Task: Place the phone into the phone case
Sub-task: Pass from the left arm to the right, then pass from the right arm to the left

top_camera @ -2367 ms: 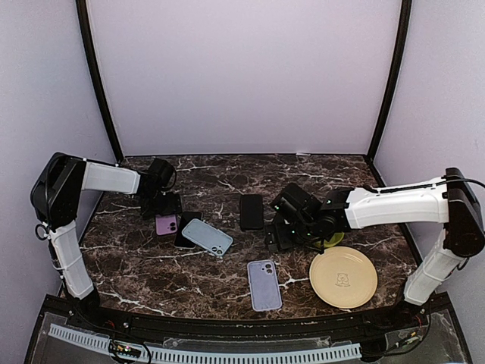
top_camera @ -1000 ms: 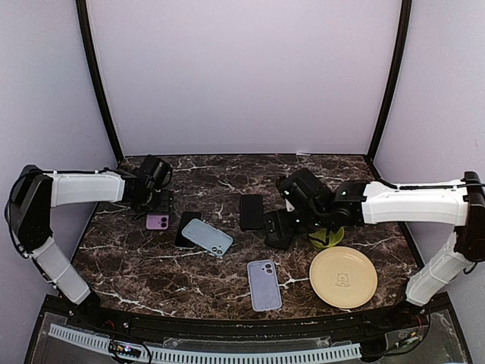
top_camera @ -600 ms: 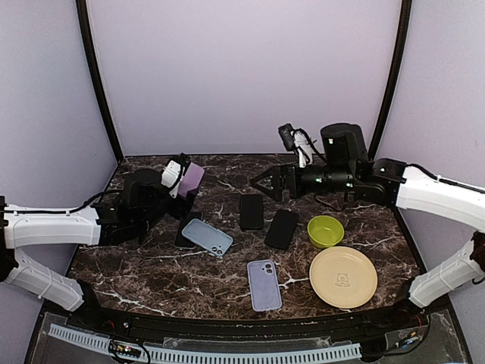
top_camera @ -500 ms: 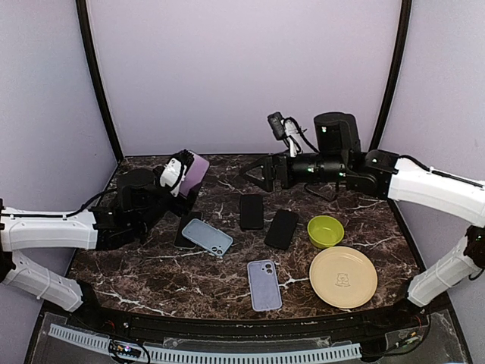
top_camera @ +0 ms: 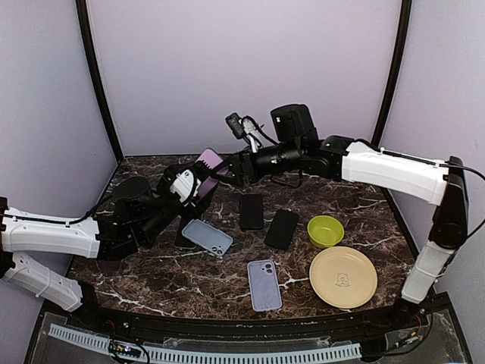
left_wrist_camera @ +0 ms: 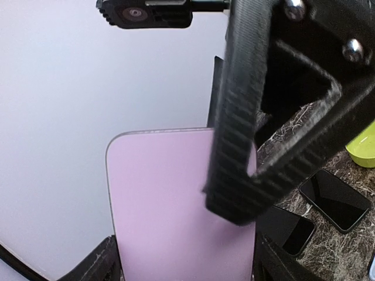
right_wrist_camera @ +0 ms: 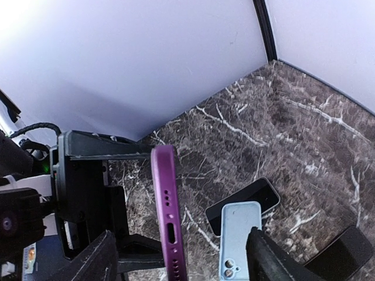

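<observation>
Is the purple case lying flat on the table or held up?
Held up on edge: the left gripper clamps the purple case above the table.

The desk (top_camera: 163,282) lies bare in front of the light-blue case (top_camera: 207,236); to its right, black phones (top_camera: 251,211), bowl (top_camera: 325,230) and plate (top_camera: 342,276) obstruct.

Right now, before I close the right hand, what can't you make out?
- Right wrist view: purple piece shows edge-on; phone or empty case, unclear.
- Left wrist view: right hand covers its right side; frame bottom crops the left hand.
- Top view: whether the right hand touches it is too small.
</observation>
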Tool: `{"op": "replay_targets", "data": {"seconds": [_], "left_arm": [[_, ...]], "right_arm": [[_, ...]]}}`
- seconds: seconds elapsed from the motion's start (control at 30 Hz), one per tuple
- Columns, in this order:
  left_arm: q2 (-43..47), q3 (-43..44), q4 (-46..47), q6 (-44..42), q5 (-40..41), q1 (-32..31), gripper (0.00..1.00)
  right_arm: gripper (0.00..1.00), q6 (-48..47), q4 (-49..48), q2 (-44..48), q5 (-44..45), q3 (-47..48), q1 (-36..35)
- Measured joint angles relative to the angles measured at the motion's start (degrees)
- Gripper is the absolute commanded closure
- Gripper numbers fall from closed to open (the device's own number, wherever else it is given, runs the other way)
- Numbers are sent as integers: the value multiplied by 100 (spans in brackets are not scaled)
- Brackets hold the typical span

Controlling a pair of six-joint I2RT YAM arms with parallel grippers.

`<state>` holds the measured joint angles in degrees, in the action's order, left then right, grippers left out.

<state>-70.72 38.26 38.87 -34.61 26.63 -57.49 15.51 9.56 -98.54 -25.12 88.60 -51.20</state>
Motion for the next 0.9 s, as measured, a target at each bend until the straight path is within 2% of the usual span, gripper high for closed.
{"op": "replay_targets", "data": {"seconds": [0.23, 0.33, 0.37, 0.43, 0.47, 0.5, 0.53, 0.57, 0.63, 0.7, 0.8, 0.9], "left_arm": [[0, -28, 7, -31, -175, -28, 87], [2, -59, 42, -28, -229, -55, 87], [2, -81, 48, -15, -243, -55, 87], [2, -125, 46, 11, -275, -55, 78], [4, -142, 44, 22, -291, -55, 61], [2, -149, 44, 37, -304, -57, 52], [4, -149, 35, 61, -315, -59, 35], [9, -149, 20, 90, -323, -61, 25], [42, -140, -66, 249, -363, -61, 18], [107, -66, -326, 516, -437, -79, 16], [376, 195, -999, 1161, -658, -81, 17], [533, 800, -1696, 1853, -1056, -26, 21]], "right_arm": [[85, -7, -26, -96, -551, -11, 0], [96, -28, -107, -76, -531, -109, 28], [98, -55, -131, -76, -560, -144, 63], [100, -81, -175, -70, -573, -225, 70], [100, -105, -184, -66, -568, -254, 68], [100, -114, -181, -59, -562, -262, 66], [100, -144, -177, -44, -546, -278, 63], [100, -162, -155, -24, -516, -282, 59], [100, -219, -76, 61, -382, -334, 52], [100, -396, 33, 247, -79, -470, -33], [100, -929, 164, 702, 612, -850, -61], [100, -1851, -33, 1279, 1705, -1451, -155]]}}
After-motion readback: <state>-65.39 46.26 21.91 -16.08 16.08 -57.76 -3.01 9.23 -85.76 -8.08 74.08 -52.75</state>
